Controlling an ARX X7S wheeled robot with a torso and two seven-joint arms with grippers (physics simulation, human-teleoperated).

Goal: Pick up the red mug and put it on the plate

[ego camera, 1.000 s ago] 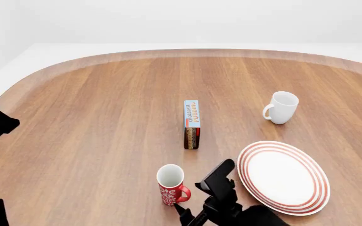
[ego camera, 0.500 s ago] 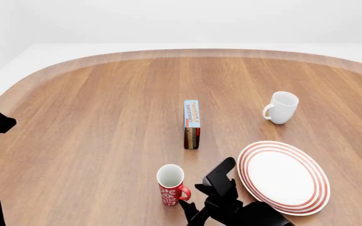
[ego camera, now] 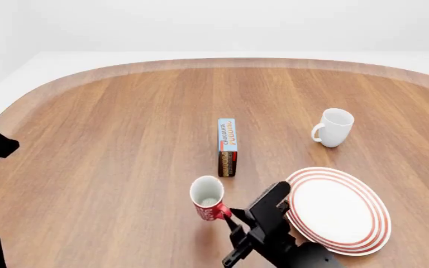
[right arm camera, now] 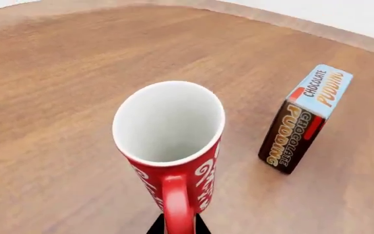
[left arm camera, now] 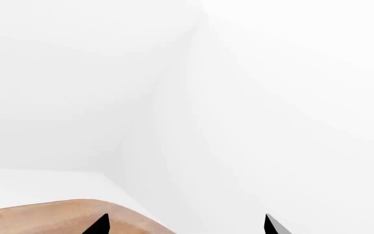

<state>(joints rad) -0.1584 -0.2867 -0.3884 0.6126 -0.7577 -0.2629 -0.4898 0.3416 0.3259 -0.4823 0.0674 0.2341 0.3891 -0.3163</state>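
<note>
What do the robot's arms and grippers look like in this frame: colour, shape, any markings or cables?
Both arms render as flat, unshaded black with blocky, angular links. The right gripper sits on a chunky boxy wrist. The left gripper shows only two pointed black fingers. No markings, labels or cables are visible.

Wood-grain table, smooth with a soft satin sheen. The red mug looks like glossy glazed ceramic, matt white inside. Printed cardboard on the chocolate pudding box. Plate and white mug: smooth, ceramic-looking.
</note>
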